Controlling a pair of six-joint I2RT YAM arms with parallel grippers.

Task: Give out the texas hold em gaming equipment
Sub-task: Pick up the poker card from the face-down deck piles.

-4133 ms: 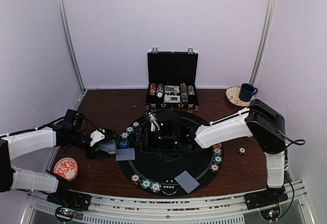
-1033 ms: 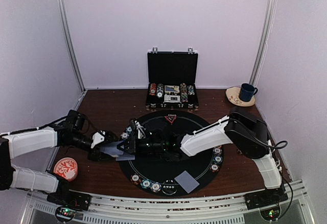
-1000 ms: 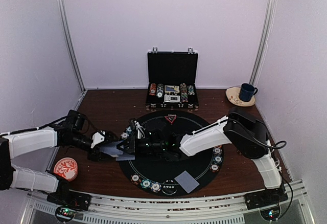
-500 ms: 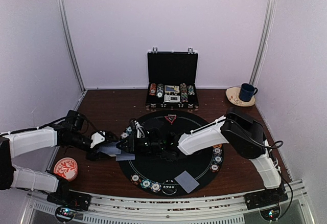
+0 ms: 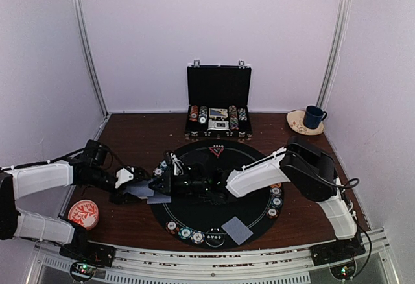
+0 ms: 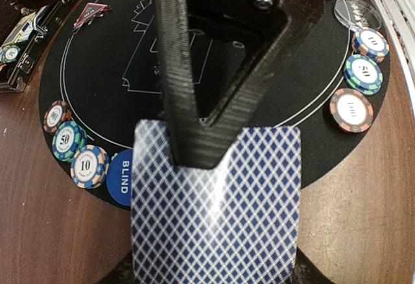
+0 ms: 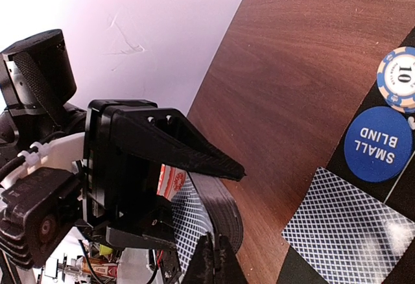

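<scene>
Over the tabletop's (image 5: 130,141) left side, the left hand (image 5: 131,187) clamps the deck (image 6: 220,232) flat, backs up, offered like a dealer's shoe. Reaching across the black mat (image 5: 207,214), the right hand (image 7: 214,261) is pinched tight at the deck's edge, probably to peel a card, though I can't tell if one's caught. One card (image 7: 343,225) already lies beside the blue button (image 7: 378,144).

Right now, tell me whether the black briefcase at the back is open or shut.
Open. The briefcase has its lid standing upright, and the rows of chips in its tray lie exposed.
</scene>
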